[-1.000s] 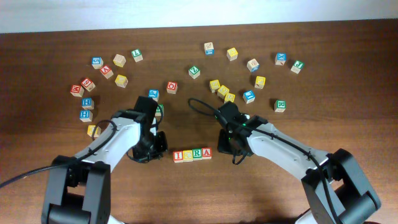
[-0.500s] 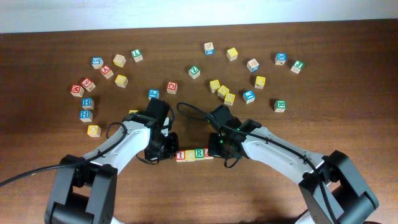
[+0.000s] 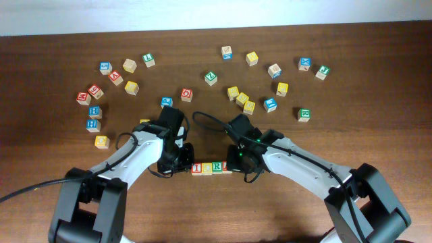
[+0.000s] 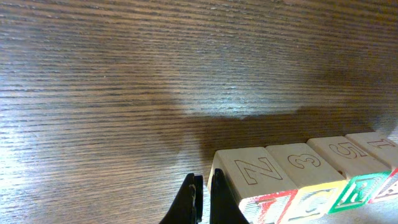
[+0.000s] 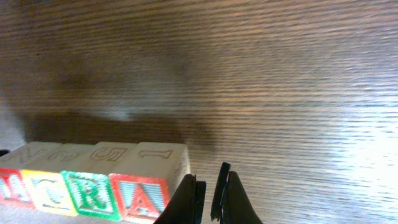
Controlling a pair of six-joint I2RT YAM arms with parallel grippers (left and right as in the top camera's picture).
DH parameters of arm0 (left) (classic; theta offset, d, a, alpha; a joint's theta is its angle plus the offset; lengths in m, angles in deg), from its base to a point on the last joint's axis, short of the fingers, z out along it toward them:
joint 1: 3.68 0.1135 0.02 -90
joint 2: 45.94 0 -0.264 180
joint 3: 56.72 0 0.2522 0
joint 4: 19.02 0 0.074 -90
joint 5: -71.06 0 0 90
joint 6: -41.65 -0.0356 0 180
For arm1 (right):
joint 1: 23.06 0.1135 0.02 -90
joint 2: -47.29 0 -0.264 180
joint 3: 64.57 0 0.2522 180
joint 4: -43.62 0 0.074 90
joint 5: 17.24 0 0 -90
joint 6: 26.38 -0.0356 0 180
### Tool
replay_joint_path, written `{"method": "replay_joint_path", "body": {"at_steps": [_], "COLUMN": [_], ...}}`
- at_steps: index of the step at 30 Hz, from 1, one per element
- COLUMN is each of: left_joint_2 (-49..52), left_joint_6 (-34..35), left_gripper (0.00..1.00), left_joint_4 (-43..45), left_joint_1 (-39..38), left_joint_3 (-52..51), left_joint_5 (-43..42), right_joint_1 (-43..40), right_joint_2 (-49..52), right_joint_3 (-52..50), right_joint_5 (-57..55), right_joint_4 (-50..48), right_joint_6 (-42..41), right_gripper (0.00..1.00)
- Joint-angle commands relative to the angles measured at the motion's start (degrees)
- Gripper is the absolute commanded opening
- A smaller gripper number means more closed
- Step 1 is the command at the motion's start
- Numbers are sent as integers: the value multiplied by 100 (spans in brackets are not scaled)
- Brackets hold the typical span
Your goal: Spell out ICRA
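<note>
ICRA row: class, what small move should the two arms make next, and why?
Probably back both off outward. The I, C, R and A cubes already sit flush in one line, the shut left gripper at the I end, the shut right gripper at the A end.

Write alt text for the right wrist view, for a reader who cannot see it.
Four wooden letter cubes stand in a tight row on a dark wooden table, showing a cropped red face, yellow C, green R and red A. The right gripper, shut, sits just beside the A cube.
</note>
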Motion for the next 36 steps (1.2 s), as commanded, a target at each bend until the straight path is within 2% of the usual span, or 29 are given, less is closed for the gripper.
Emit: {"method": "replay_joint_path", "body": {"at_steps": [1,4,7,9,13,20,36], "left_joint_2": [31,31,31,31,31,31,31], "left_joint_6": [52,55,332,332,323,323,286], "left_gripper": [0,0,0,0,0,3,4], "left_joint_4": [13,-9,-52,-50,-59,-422,-503], "left_joint_1": [7,7,7,20,623,1403,1497], "left_joint_3": [-44,-44,-44,-44,-44,-44,-44], "left_joint_5": [9,96,487,509,527,658,658], "right_joint_1": [-140,-337,-356,-350,-293,-68,439], "right_joint_2": [-22,-22,-22,-22,-22,345,848], "right_joint_3": [2,4,61,286,763,780,931], "right_joint_5": [-422,-369,162,201,590,918,772], "right_joint_4": [-76,-481,-925,-811,-413,-734,-772], "right_joint_6": [-11,466,879,964,1025,1001,1001], "right_gripper": [4,4,4,4,4,4,4]}}
